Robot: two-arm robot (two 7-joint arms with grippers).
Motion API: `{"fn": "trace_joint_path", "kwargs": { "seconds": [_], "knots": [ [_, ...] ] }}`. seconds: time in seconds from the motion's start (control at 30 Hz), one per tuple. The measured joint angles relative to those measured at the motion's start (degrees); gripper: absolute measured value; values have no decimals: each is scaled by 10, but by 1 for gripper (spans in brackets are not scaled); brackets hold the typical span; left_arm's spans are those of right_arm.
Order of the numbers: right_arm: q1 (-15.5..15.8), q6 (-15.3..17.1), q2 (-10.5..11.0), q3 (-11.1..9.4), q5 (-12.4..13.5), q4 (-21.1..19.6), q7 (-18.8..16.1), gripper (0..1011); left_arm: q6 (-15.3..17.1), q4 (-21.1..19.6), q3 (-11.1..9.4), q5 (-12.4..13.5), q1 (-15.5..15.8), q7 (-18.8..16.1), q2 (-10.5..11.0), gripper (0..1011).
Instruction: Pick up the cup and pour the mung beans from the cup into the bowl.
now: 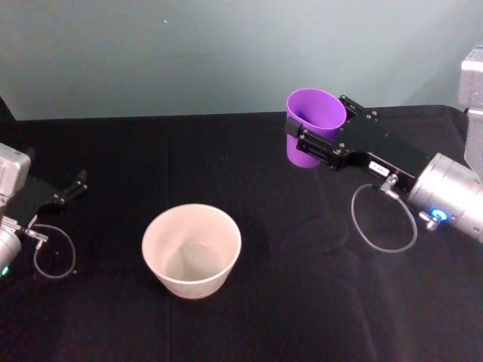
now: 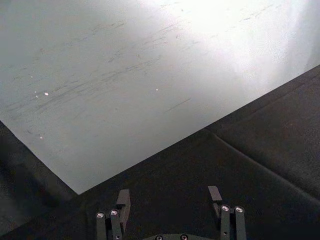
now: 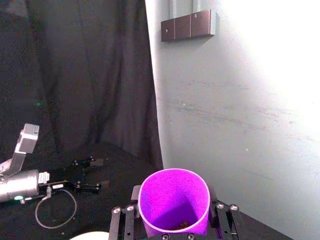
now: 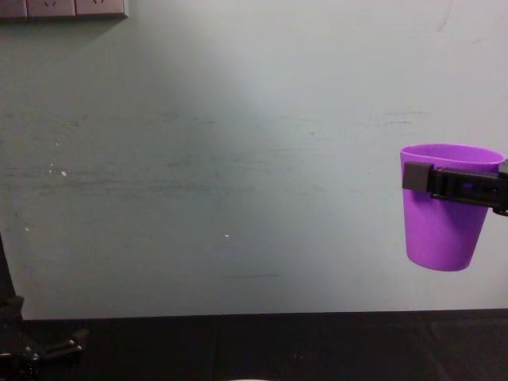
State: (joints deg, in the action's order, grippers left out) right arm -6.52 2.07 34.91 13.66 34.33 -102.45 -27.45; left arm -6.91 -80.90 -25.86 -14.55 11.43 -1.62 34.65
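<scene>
Beans [image 3: 180, 226] deep in the single purple cup [image 1: 306, 154] are hard to make out. Right end effector [image 1: 318, 117] pinches this cup upright, aloft; one whitish bowl [image 1: 189, 283] stands lower, leftward of it. Left end effector [image 1: 78, 185], parked farther left, is spread.

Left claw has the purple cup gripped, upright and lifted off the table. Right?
No. It is the right claw that grips the cup, upright and lifted off the table; the head view shows it. The left claw is open at the table's left side.

The cup [image 1: 317, 108] is bright purple, the bowl [image 1: 190, 280] whitish, the tablecloth [image 1: 302, 264] black.
</scene>
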Motion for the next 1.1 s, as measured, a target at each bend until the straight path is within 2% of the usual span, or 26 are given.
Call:
{"fn": "trace_joint_path", "kwargs": {
  "seconds": [1.1],
  "knots": [
    [0, 0, 0, 0, 0, 0, 0, 738, 0, 0, 0, 0, 0, 0, 0, 1012]
  ]
}}
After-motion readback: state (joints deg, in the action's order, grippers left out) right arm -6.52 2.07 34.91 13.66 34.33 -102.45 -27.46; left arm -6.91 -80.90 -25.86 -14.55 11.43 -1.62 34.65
